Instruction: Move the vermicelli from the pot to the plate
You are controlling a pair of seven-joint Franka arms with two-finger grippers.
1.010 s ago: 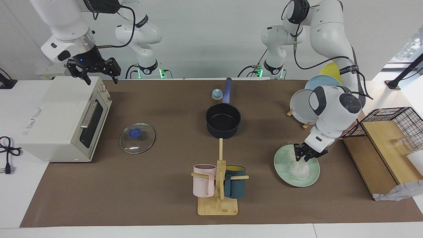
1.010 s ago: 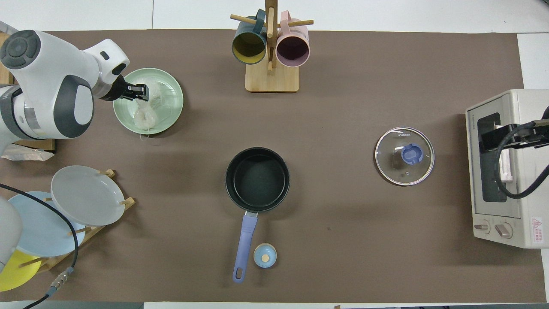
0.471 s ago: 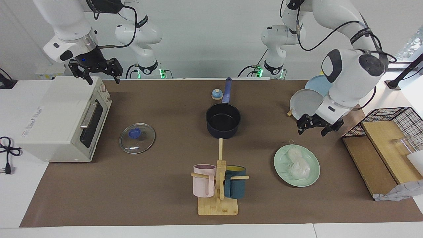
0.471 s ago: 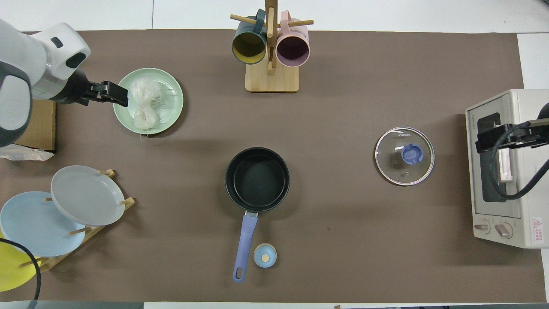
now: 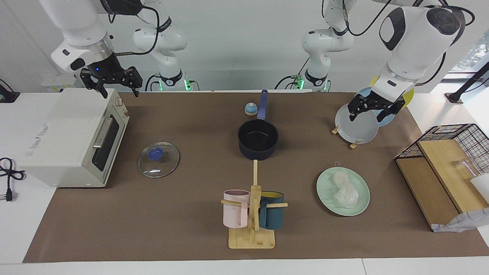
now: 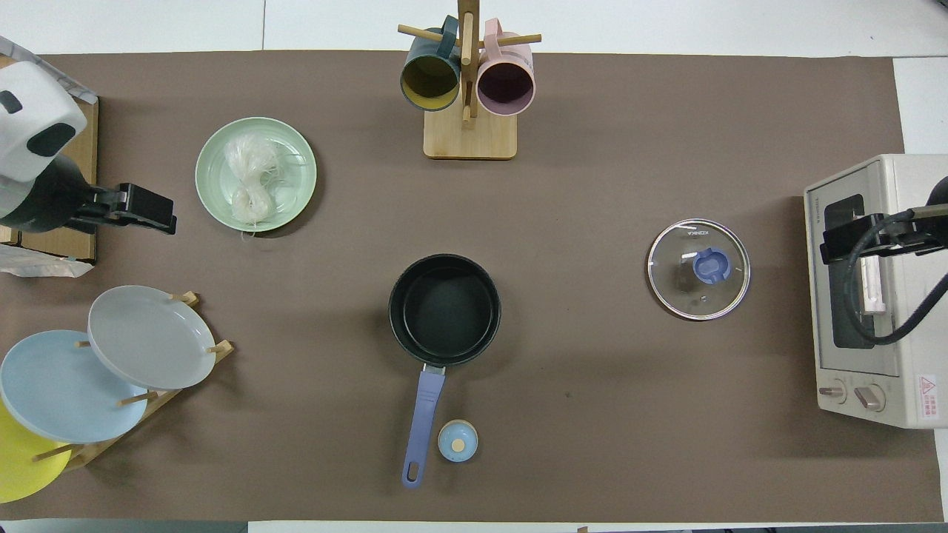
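Observation:
The vermicelli [image 5: 343, 191] lies as a whitish bundle in two clumps on the mint-green plate [image 5: 324, 182], also in the overhead view [image 6: 248, 181] on the plate [image 6: 296, 174]. The navy pot [image 5: 258, 139] stands in the middle of the table with its black inside bare and its blue handle pointing toward the robots; it also shows in the overhead view [image 6: 444, 309]. My left gripper [image 5: 366, 115] is open and empty, raised over the plate rack, apart from the plate; in the overhead view [image 6: 167, 215] it shows beside the plate. My right gripper [image 5: 117, 91] is open and waits over the toaster oven; it also shows in the overhead view [image 6: 828, 244].
A plate rack [image 5: 353, 144] with grey, light blue and yellow plates stands under the left gripper. A glass lid [image 5: 158, 159] lies near the toaster oven [image 5: 68, 133]. A mug rack [image 5: 252, 236] with a pink and a teal mug, a small blue knob [image 5: 250, 109] and a wire basket [image 5: 464, 139] are also here.
My left gripper let go of the vermicelli on the mint-green plate, then rose and moved toward the robots, over the plate rack. The right gripper barely moved.

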